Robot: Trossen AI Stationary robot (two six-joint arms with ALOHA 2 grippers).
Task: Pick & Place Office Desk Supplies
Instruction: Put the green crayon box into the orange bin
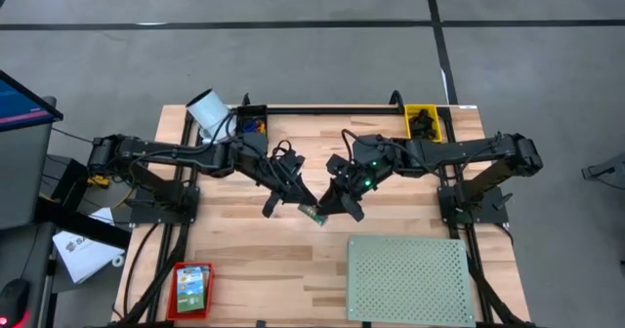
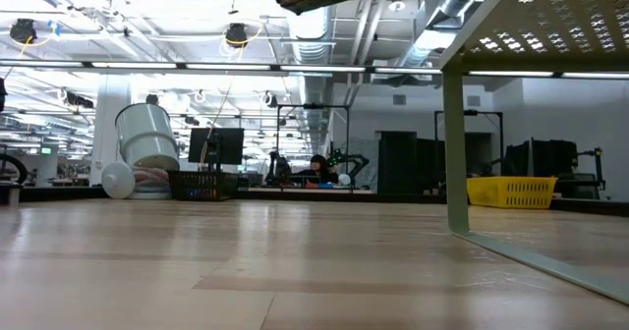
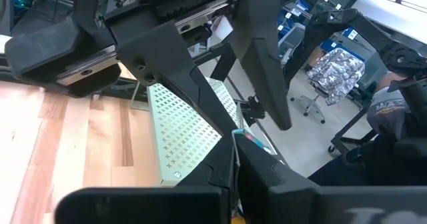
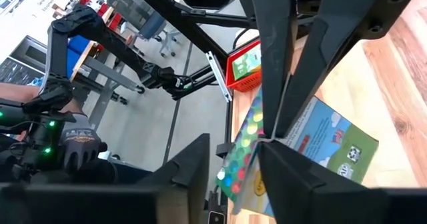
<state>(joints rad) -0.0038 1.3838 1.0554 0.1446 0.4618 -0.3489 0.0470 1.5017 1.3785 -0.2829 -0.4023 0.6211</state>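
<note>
Mid-table, the left gripper is pinched tight on one end of a small colourful booklet, held above the table, apparently for a hand-over. Touching the booklet's other end, the right gripper shows its fingers partly spread, seemingly letting go. The booklet's print is hard to read. Well away, a red basket holds another booklet.

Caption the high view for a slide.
Handover above the table: left pincer shut on a small colourful booklet, right pincer beside it, perforated board nearby.
</note>
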